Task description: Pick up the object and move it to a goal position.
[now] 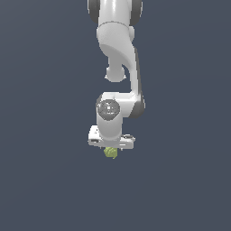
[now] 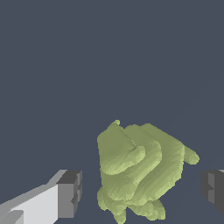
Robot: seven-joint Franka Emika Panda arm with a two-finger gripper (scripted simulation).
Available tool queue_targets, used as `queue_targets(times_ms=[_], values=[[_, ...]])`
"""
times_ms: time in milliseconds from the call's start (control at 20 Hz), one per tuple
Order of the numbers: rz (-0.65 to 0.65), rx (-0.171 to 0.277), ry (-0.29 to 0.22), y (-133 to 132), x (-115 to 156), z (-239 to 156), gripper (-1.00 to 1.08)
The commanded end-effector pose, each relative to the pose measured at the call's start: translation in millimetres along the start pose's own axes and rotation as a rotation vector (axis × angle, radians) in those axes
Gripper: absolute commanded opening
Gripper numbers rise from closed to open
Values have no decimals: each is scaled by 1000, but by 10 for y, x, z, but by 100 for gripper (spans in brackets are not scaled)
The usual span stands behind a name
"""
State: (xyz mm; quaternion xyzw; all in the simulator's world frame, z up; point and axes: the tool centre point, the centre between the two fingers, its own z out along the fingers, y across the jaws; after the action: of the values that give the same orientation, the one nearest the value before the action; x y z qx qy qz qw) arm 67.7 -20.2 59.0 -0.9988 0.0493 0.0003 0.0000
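Observation:
The object (image 2: 138, 168) is a lumpy yellow-green thing with ridged, leaf-like folds. In the wrist view it lies between my two dark fingertips, with a gap to each pad. My gripper (image 2: 142, 190) is open around it, touching neither side. From the exterior view the object (image 1: 111, 152) peeks out just below the white gripper body (image 1: 110, 140), which hides most of it along with the fingers.
The white arm (image 1: 118, 54) comes down from the top of the exterior view. All around lies a plain dark grey-blue surface (image 1: 45, 180) with no other objects showing.

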Motion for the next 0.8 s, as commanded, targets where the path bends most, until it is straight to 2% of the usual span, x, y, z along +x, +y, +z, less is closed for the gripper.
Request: queue_targets(times_ms=[0, 300, 350, 750], values=[[0, 0, 0, 2, -2, 115, 100], [0, 0, 0, 1, 14, 176, 100], [0, 0, 0, 1, 14, 176, -100], [0, 0, 0, 1, 14, 176, -100]])
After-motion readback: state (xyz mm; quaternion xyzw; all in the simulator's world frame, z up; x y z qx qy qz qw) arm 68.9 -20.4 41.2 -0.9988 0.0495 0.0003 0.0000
